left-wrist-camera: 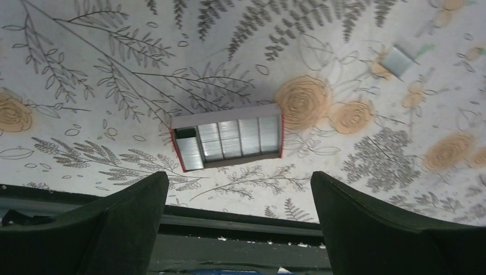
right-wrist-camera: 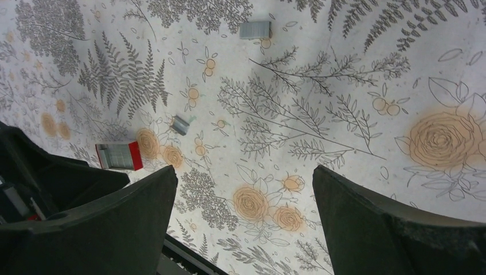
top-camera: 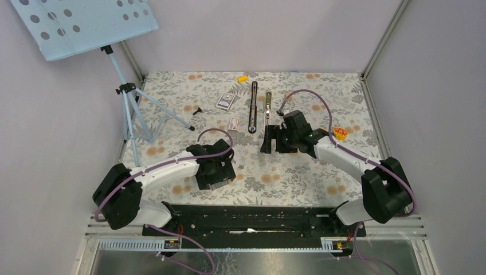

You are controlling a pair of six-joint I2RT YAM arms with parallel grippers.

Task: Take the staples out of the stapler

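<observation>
The stapler [top-camera: 253, 107] lies swung open at the far centre, its 2 arms side by side; the right gripper [right-wrist-camera: 243, 229] hovers just near of it, fingers spread and empty; the left gripper [left-wrist-camera: 238, 223], likewise released, hangs over an open box [left-wrist-camera: 229, 137]. The staples [right-wrist-camera: 181, 124], a small grey strip, seem to lie right of that box, so unloading looks nearly done; next, probably, closing the stapler. Print on the cards [top-camera: 226, 101] is illegible.
</observation>
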